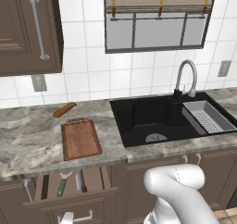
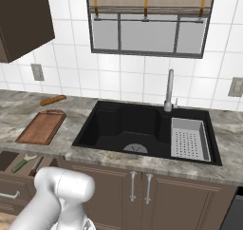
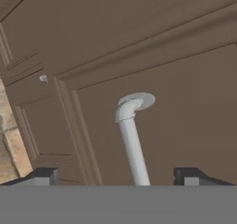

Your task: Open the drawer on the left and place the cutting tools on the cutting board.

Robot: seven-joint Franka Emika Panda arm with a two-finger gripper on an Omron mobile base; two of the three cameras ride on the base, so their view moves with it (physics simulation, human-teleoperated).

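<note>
Upper cabinet [image 1: 28, 28]: dark-brown door at far left, vertical silver handle; not part of the job.
Bread stick [image 1: 64, 109]: orange-brown, lying on the counter [image 1: 28, 140] just behind the board; to be left alone.
Cutting board [image 1: 80, 138]: reddish-brown, flat on the marble counter left of the sink, surface bare; also seen at [image 2: 42, 126].
Drawer [image 1: 74, 190]: directly below the board, pulled out far enough to show its contents from above.
Peeler [image 1: 63, 183]: green handle, pale head, lying in the drawer's left part.
Bladed tool [image 1: 79, 180]: pale, slim, lying just right of the peeler, apart from it.
Drawer handle [image 3: 132, 140]: short silver bar, seen close in the hand view, standing between the two fingertips without touching either.
Gripper [image 3: 118, 176]: jaws spread wide, one on each side of the handle, clamped on nothing.
Sink [image 1: 139, 121]: black basin right of the board, grey strainer tray [image 1: 207, 116] in its right half, curved tap [image 1: 186, 77] behind.
Step in hand: the drawer looks open and the handle freed; neither tool is on the board yet.
Next move: back off the handle, rise above the drawer, come down on the peeler or blade along its length.
Writing, brands: none legible anywhere.
</note>
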